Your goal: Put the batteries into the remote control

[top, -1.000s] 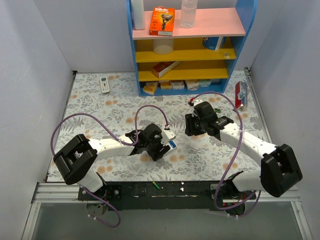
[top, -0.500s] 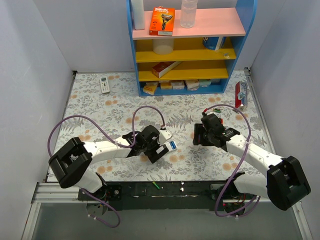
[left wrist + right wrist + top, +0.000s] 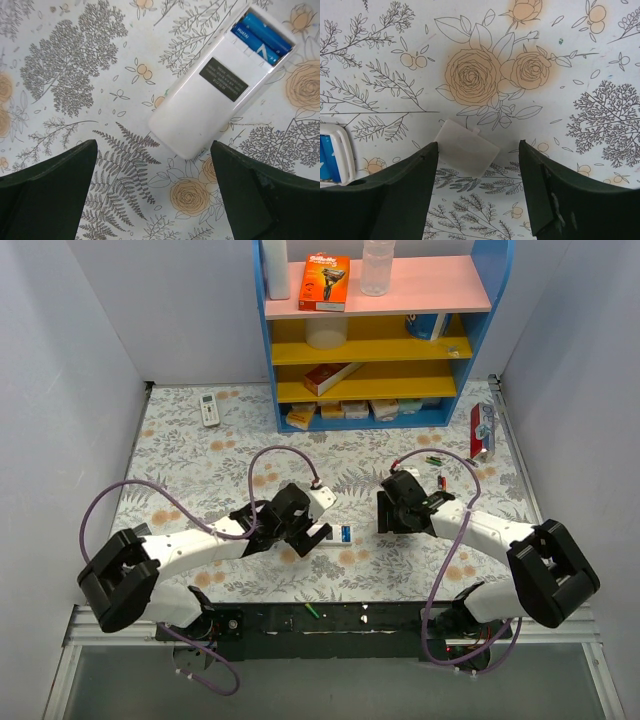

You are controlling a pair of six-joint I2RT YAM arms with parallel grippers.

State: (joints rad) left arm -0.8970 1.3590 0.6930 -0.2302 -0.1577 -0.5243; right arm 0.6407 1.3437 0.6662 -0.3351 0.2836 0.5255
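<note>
I am watching the remote control [image 3: 215,95] lying back-up and slantwise on the flowered desk [image 3: 75,75]; its plain white body is showing a dark label, and its recess is standing uncovered at the far end; two blue batteries [image 3: 262,37] are sitting side by side in that recess; one pale battery cover [image 3: 466,147] is lying flat on the desk, apart from the remote; the left jaws are gaping as wide as they go and holding nothing, their dark fingers [image 3: 47,195] hanging to either side just short of the remote's near end; the right jaws are standing open too, gripping nothing, with the cover lying between their fingers [image 3: 400,195], though I cannot tell whether it is touching one; in the top view the remote is lying between the two wrists, near the desk's front edge, with bare desk around it; one all-white remote [image 3: 209,408] is lying far back left; the shelf unit [image 3: 380,330] is standing well apart at the back.
</note>
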